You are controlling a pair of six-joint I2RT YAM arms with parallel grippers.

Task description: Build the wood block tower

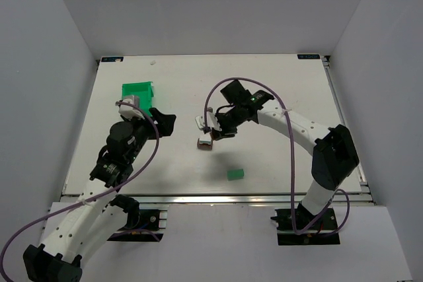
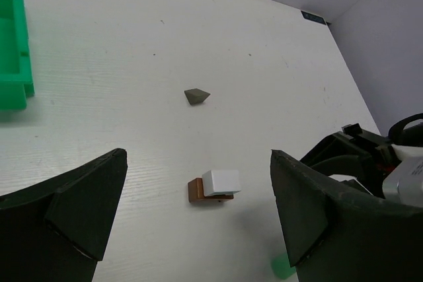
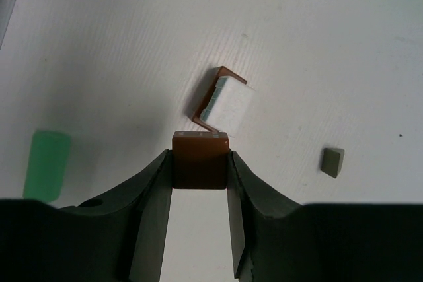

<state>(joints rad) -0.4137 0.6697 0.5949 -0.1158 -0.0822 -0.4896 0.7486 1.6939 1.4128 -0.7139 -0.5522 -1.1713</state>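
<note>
Tower (image 3: 223,102) just beyond right jaws | jaws clamp brown block (image 3: 200,161)

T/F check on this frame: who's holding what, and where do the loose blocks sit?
1. The right gripper is shut on a brown block. True.
2. The left gripper holds the white block. False: it is open and empty, and the white block sits on the brown base block.
3. The green block sits on top of the white block. False: it lies alone on the table.
4. A small grey block lies on the table, apart from the others. True.
</note>
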